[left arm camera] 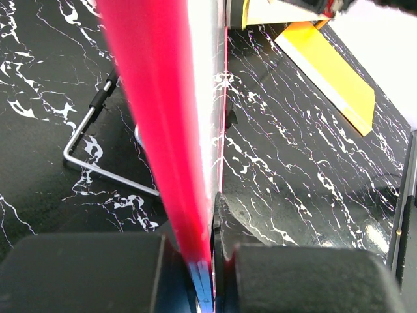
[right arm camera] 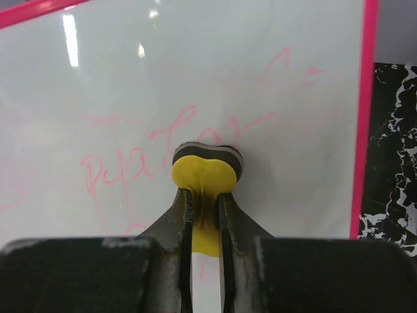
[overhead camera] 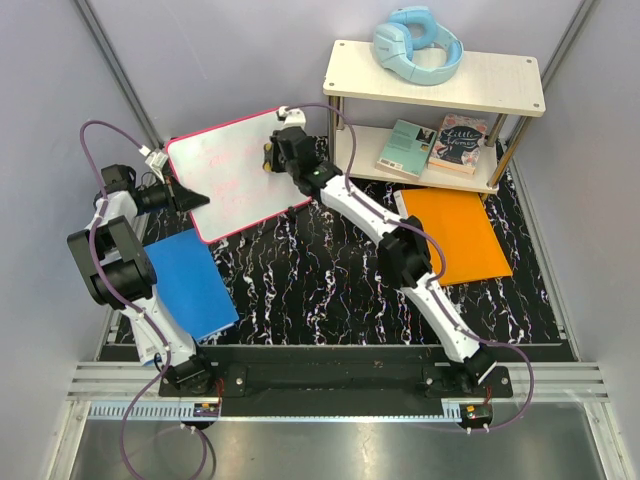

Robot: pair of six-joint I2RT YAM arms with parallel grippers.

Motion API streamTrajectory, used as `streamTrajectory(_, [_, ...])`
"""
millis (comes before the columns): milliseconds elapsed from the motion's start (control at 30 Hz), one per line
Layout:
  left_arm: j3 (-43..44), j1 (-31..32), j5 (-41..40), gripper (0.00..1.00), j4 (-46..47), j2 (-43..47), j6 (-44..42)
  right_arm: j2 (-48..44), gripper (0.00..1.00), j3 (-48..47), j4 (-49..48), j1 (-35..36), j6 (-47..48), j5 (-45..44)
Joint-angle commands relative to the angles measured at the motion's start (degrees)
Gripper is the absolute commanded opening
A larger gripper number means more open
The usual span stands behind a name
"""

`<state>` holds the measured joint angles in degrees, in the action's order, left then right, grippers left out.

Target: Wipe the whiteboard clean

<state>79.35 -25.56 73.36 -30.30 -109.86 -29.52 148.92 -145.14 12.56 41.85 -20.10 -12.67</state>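
Observation:
The whiteboard (overhead camera: 235, 175) is white with a pink-red rim and faint pink scribbles. It stands tilted up at the back left of the mat. My left gripper (overhead camera: 185, 198) is shut on its left edge; in the left wrist view the rim (left arm camera: 176, 163) runs edge-on between the jaws of my left gripper (left arm camera: 208, 261). My right gripper (overhead camera: 272, 152) is shut on a yellow eraser (right arm camera: 203, 176) with a dark felt face, pressed against the board (right arm camera: 130, 85) on the pink writing (right arm camera: 156, 150).
A blue folder (overhead camera: 195, 285) lies at the front left and an orange folder (overhead camera: 455, 235) at the right. A two-level shelf (overhead camera: 435, 80) at the back right holds headphones (overhead camera: 415, 45) and books (overhead camera: 435, 145). A wire stand (left arm camera: 98, 163) lies behind the board.

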Motion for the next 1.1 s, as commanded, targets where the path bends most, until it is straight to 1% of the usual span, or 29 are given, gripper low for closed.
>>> streamTrajectory(0, [-4.4, 1.7, -47.9, 0.00, -0.9, -3.2, -17.1, 2.5, 0.00, 0.1, -2.7, 6.0, 4.7, 0.3])
streamTrajectory(33, [-4.3, 1.8, -48.0, 0.00, -0.8, -3.2, -16.9, 2.9, 0.00, -0.3, -2.3, 7.9, 5.4, -0.1])
streamTrajectory(67, [-4.1, 1.8, -47.9, 0.00, -0.9, -3.3, -16.3, 3.6, 0.00, -2.2, -1.9, 8.8, 6.5, -2.9])
streamTrajectory(100, [-3.9, 1.9, -47.7, 0.00, -1.2, -3.3, -16.1, 5.3, 0.00, -3.4, -1.7, 9.9, 8.7, -4.3])
streamTrajectory(167, [-3.8, 2.1, -47.5, 0.00, -1.4, -3.4, -15.7, 6.9, 0.00, -6.7, -1.5, 12.0, 10.1, -6.6])
streamTrajectory(233, [-3.4, 2.2, -47.5, 0.00, -1.8, -3.5, -15.3, 8.7, 0.00, -8.0, -1.0, 12.5, 9.8, -8.1])
streamTrajectory(300, [-3.2, 2.2, -47.5, 0.00, -2.4, -3.7, -15.2, 8.7, 0.00, -7.8, -0.4, 12.0, 8.2, -11.4])
streamTrajectory(333, [-3.2, 2.2, -47.7, 0.00, -2.6, -3.7, -15.4, 8.3, 0.00, -7.2, 0.1, 11.5, 7.4, -13.3])
streamTrajectory(400, [-3.2, 2.2, -48.1, 0.00, -2.9, -3.7, -15.7, 5.6, 0.00, -3.5, 0.2, 9.3, 3.9, -14.1])
streamTrajectory(433, [-3.3, 2.1, -48.1, 0.00, -3.0, -3.7, -15.9, 4.7, 0.00, -0.8, -0.2, 8.4, 3.0, -15.0])
streamTrajectory(533, [-3.2, 2.1, -48.4, 0.00, -3.1, -3.7, -16.1, 1.8, 0.00, 2.9, -0.9, 5.1, 1.2, -17.6])
streamTrajectory(700, [-3.2, 2.2, -48.7, 0.00, -3.4, -3.8, -16.4, 0.0, 0.00, 4.5, -1.0, 0.2, 0.9, -20.4])
streamTrajectory(733, [-3.2, 2.3, -48.6, 0.00, -3.4, -3.7, -16.5, 0.0, 0.00, 4.8, -0.9, -0.2, 1.3, -22.7])
streamTrajectory(833, [-3.3, 2.2, -49.0, 0.00, -3.4, -3.8, -16.8, 0.3, 0.00, 5.1, -0.3, -1.6, 1.6, -24.4])
streamTrajectory(900, [-3.4, 2.2, -49.1, 0.00, -3.5, -3.7, -17.0, 0.7, 0.00, 5.2, 0.2, -2.0, 1.6, -23.6])
streamTrajectory(967, [-3.7, 2.2, -49.3, 0.00, -3.5, -3.6, -17.2, 1.0, 0.00, 5.4, 0.1, -2.2, 2.3, -20.4])
streamTrajectory(1000, [-3.7, 2.2, -49.2, 0.00, -3.5, -3.6, -17.3, 1.2, 0.00, 5.3, -0.1, -2.2, 2.7, -17.8])
streamTrajectory(1033, [-3.8, 2.2, -49.2, 0.00, -3.4, -3.6, -17.4, 1.4, 0.00, 5.0, -0.4, -1.9, 3.0, -12.8])
streamTrajectory(1067, [-3.8, 2.2, -49.2, 0.00, -3.5, -3.6, -17.3, 1.5, 0.00, 5.0, -0.9, -1.2, 4.2, -10.5])
